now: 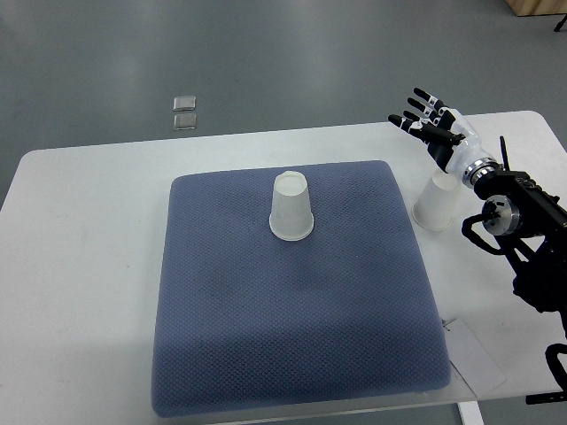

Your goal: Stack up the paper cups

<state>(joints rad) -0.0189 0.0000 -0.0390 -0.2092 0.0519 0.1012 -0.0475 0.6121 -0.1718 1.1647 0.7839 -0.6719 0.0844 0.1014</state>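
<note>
One white paper cup (pixel 291 207) stands upside down on the blue-grey mat (pixel 292 310), toward the mat's far middle. A second white paper cup (pixel 435 204) stands upside down on the bare table just off the mat's right edge. My right hand (pixel 428 123) hovers above and slightly behind that second cup, fingers spread and pointing up-left, holding nothing. Its arm comes in from the right edge. The left arm is out of view.
The white table (pixel 89 248) carries the mat. A flat white sheet (pixel 474 354) lies at the table's near right corner. Two small clear squares (pixel 184 112) lie on the grey floor beyond the table.
</note>
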